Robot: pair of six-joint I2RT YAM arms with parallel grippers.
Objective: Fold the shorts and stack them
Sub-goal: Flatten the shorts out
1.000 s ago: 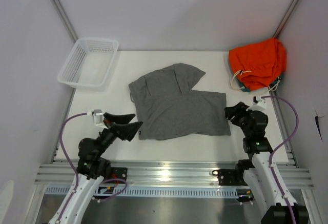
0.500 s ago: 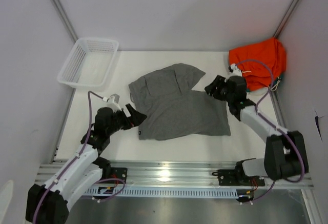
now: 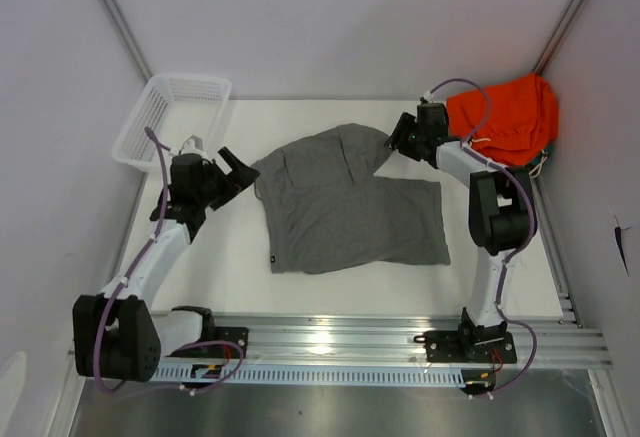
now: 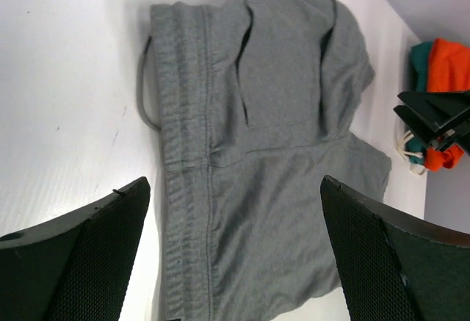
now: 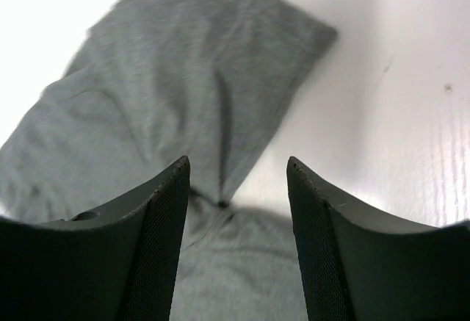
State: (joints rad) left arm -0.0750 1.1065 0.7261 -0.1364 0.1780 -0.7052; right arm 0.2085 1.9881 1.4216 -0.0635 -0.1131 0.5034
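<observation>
The grey shorts (image 3: pixel 345 202) lie spread flat mid-table, one leg folded up toward the back, with a tiny dark tag (image 3: pixel 271 254) at the near-left hem. My left gripper (image 3: pixel 235 167) is open and empty just left of the waistband edge; in the left wrist view the shorts (image 4: pixel 279 115) lie between and beyond its open fingers (image 4: pixel 235 189). My right gripper (image 3: pixel 398 139) is open and empty at the far right tip of the raised leg; in the right wrist view it (image 5: pixel 238 163) hovers over the crotch seam of the shorts (image 5: pixel 183 71).
A bright orange garment (image 3: pixel 505 122) with a white drawstring lies in the back right corner, just to the right of the right gripper; it also shows in the left wrist view (image 4: pixel 448 71). A white mesh basket (image 3: pixel 175 122) stands at the back left. Walls close in on both sides.
Both arms have reached away from the near edge: the left gripper to the shorts' left waistband side, the right gripper up to the far leg tip. The shorts have not moved.
</observation>
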